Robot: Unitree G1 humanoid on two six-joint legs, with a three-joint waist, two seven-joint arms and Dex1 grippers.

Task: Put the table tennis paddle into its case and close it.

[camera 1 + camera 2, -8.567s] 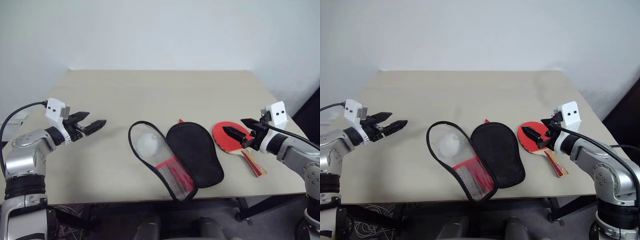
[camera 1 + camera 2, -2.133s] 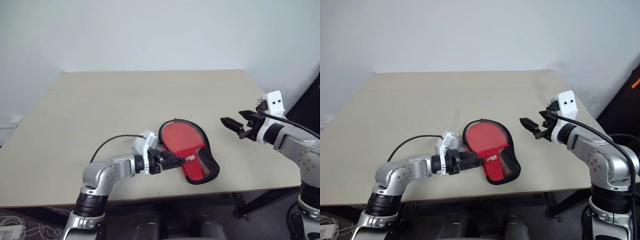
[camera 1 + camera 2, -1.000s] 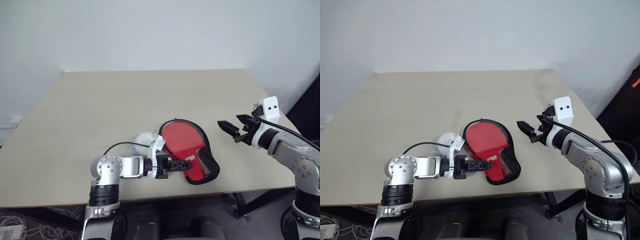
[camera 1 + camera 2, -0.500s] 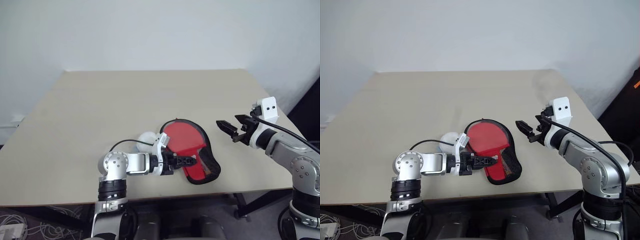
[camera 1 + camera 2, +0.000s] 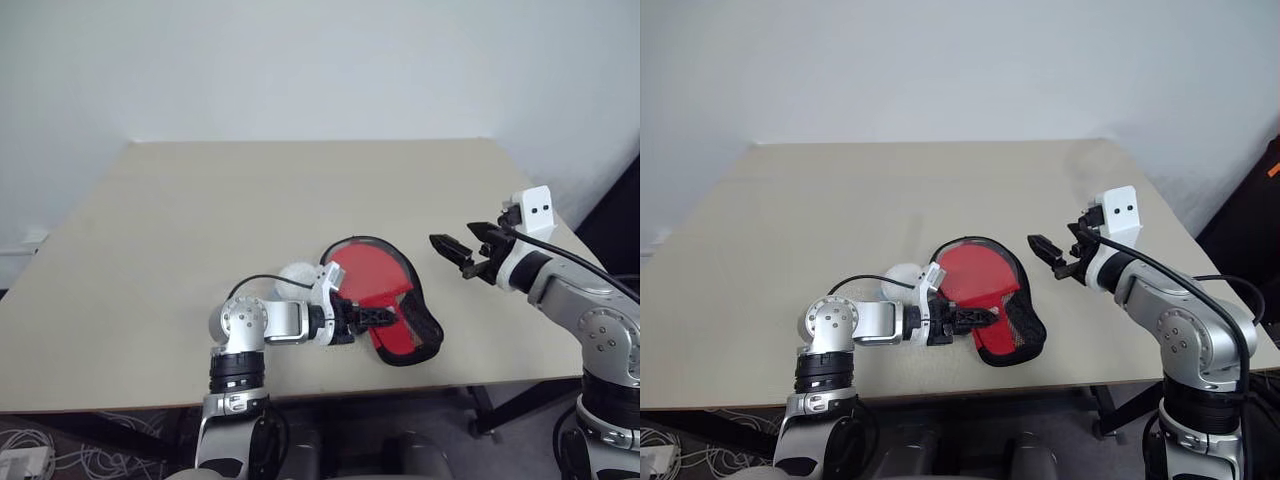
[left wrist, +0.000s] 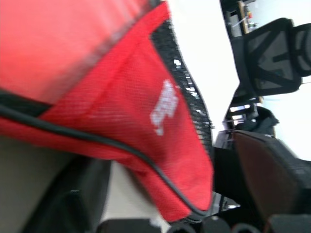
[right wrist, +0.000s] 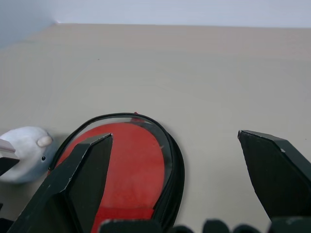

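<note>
Left eye view: case (image 5: 385,300) nr table (image 5: 150,250) front edge, far side bare.

surface: beige table (image 5: 200,200) against a pale wall | on it: red case (image 5: 385,300) with black trim near the front edge, right of centre | beside it: small white soft object (image 5: 293,279), touching the case's left side

The case (image 5: 395,305) is showing red with black trim, black mesh and a white logo, lying on a beige tabletop (image 5: 250,200) beside a white plush toy.
</note>
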